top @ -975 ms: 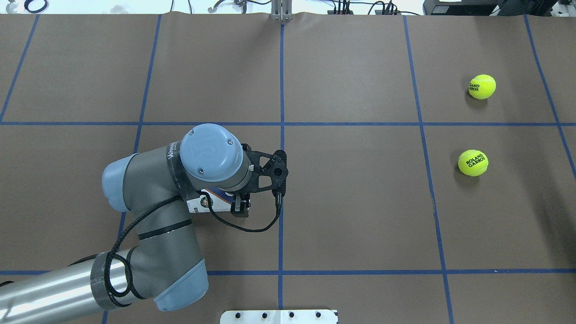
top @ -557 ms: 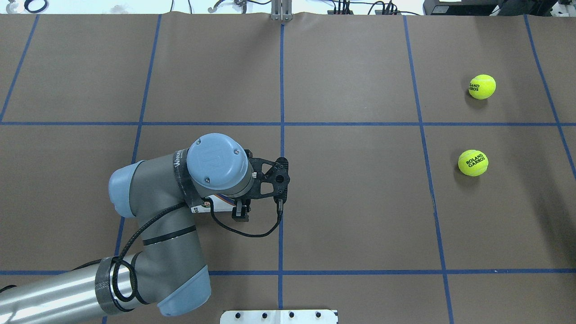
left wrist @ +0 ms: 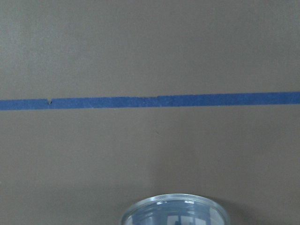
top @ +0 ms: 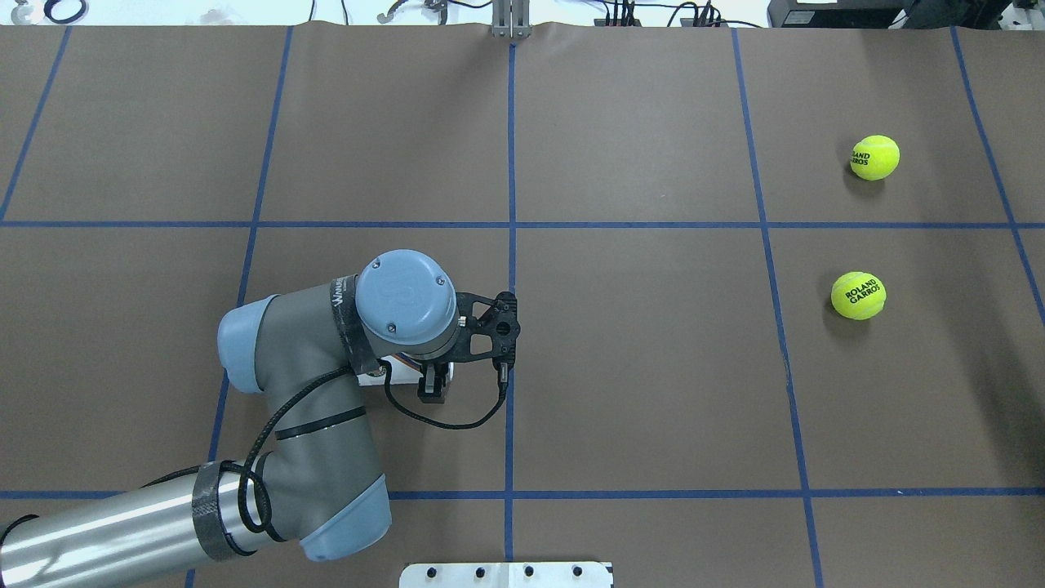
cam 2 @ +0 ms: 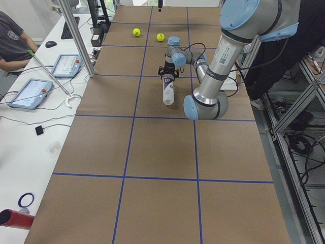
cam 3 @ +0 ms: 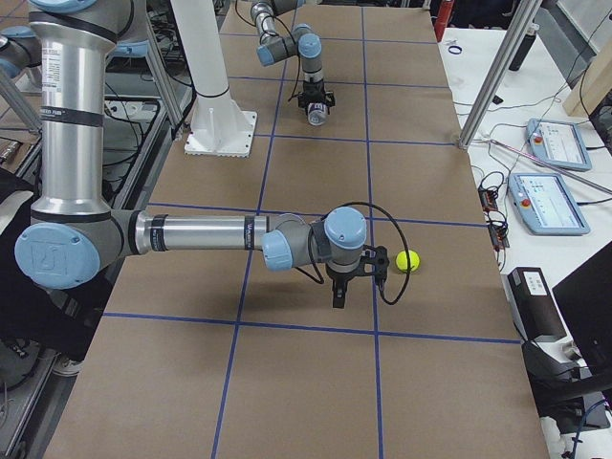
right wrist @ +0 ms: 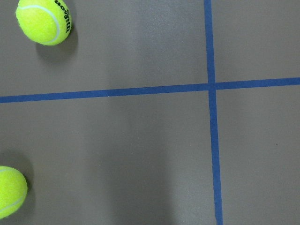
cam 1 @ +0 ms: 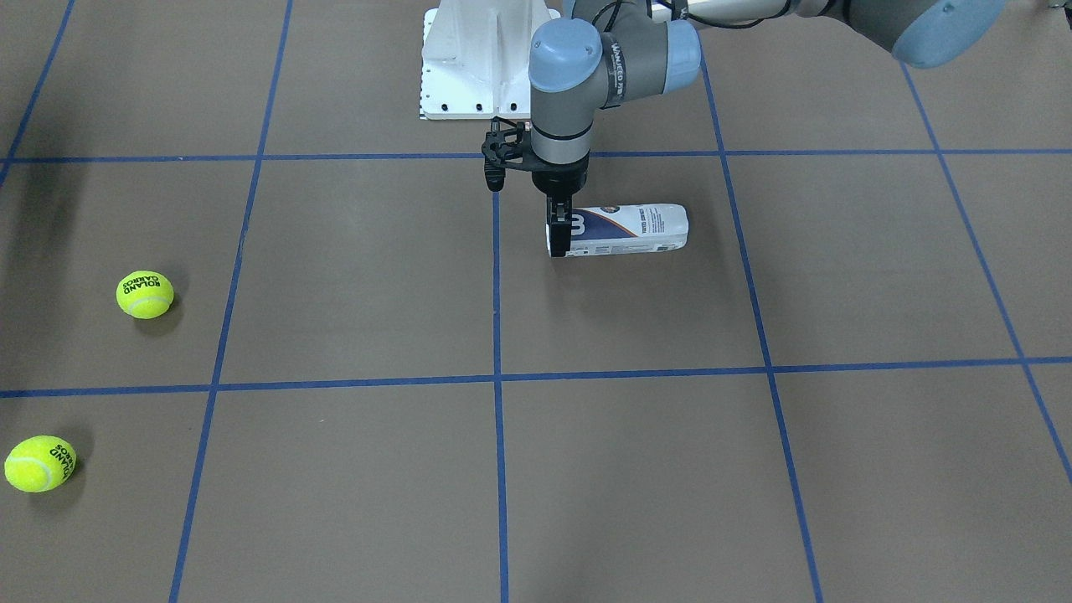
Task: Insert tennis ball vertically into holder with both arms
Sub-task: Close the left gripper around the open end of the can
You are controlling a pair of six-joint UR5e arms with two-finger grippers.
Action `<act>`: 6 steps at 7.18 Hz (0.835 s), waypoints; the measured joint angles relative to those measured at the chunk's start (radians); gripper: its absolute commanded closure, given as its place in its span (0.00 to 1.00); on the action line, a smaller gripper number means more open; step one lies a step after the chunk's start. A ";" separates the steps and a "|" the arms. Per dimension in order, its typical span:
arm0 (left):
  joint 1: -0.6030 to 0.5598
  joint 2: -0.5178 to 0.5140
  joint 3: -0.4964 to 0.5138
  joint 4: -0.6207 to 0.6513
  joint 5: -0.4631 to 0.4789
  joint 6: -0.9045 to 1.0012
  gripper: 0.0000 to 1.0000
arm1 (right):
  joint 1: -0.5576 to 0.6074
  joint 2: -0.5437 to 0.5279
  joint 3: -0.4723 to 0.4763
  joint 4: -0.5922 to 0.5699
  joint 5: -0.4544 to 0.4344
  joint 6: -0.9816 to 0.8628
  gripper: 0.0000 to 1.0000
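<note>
One step seems in hand, that of grasping the holder (cam 1: pixel 628 228), which lies on its side near the middle of the table (cam 1: pixel 636 318) with the left gripper (cam 1: pixel 559 239) straddling its rim end, clamped or not I cannot tell; next it needs standing upright for a tennis ball (cam 1: pixel 145 294).

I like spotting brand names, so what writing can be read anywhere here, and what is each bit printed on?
"ROLAND GARROS": black print on the tennis ball nearer the robot.
"ROLAND GARROS": the same print on the tennis ball farther from the robot.
On the holder: a large white logo mark on navy, not clear enough to quote; its small print is too small to read.
On the black band around the left arm: white lettering, too blurred to read.
</note>
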 measured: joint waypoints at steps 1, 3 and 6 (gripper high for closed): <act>0.001 -0.001 0.010 -0.001 0.002 0.000 0.02 | 0.000 0.000 -0.001 0.000 -0.001 -0.001 0.00; 0.003 -0.002 0.032 -0.023 0.005 -0.001 0.03 | 0.000 0.000 -0.004 0.000 -0.001 -0.001 0.00; 0.003 -0.003 0.052 -0.052 0.007 -0.002 0.17 | 0.000 0.000 -0.004 0.000 -0.001 -0.001 0.00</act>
